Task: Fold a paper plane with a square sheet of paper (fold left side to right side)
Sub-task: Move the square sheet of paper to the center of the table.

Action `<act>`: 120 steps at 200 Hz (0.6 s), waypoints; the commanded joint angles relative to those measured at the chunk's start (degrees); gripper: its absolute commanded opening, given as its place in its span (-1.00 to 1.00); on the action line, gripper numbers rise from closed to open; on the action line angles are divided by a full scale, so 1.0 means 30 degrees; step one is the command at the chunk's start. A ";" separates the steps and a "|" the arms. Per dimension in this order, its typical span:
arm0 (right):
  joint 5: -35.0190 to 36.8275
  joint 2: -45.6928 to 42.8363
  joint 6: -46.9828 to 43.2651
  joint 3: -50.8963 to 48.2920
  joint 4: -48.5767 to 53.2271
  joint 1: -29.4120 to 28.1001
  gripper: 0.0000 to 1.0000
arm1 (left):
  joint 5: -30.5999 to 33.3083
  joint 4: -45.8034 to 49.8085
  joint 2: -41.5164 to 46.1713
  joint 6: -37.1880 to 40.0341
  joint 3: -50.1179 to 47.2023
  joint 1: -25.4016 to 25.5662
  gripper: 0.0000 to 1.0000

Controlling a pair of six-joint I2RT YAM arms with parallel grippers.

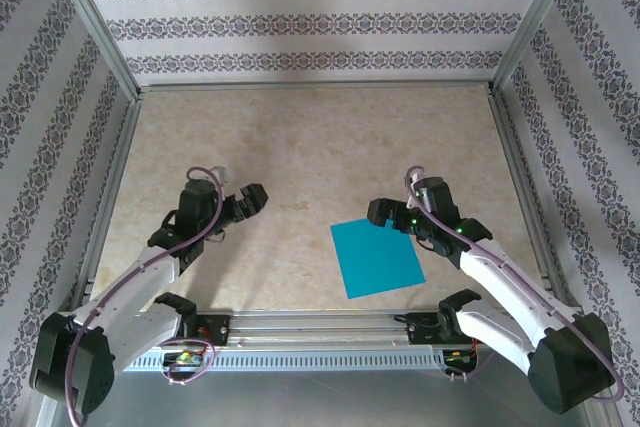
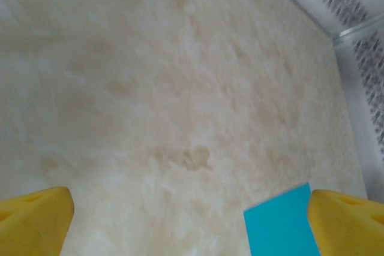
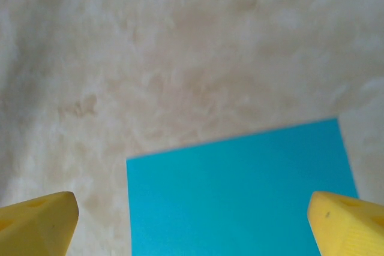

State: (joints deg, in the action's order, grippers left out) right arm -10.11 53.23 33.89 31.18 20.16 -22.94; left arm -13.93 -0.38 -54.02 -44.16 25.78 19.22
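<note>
The left arm (image 1: 150,282) rises from its base at the near left corner of the surface (image 1: 300,137), bends at the elbow and reaches inward. The left pincer (image 1: 248,201) points toward the middle, jaws wide with nothing between them. The right arm (image 1: 510,282) mirrors it from the near right corner. The right pincer (image 1: 384,213) is also spread wide and hangs at the far edge of the sheet (image 1: 378,258), gripping nothing.

The sheet lies flat and unfolded near the near edge, right of the middle, turned a little askew to that edge.

From above, the right pincer covers the sheet's far right corner, but it does not touch the paper. In the right wrist view the yellow fingers (image 3: 36,223) sit at the bottom corners with the sheet spanning the gap, its near part cut off. The left wrist view catches one corner of the sheet, beside the right-hand finger.
</note>
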 commanded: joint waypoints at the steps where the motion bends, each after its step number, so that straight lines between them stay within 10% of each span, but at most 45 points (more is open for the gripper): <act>1: -0.0617 0.0170 0.1036 -0.0042 0.2089 -0.0790 0.96 | 0.0889 -0.0816 -0.0768 -0.1593 -0.0773 0.0914 1.00; 120: -0.4639 0.5410 0.2214 -0.1655 -0.3248 -0.3077 0.88 | 0.1506 -0.2643 -0.3339 -0.1810 -0.0887 0.1444 0.99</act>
State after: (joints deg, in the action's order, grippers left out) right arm -20.69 65.69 39.64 25.50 16.47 -30.59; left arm -10.87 -6.04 -63.77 -48.53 23.24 22.90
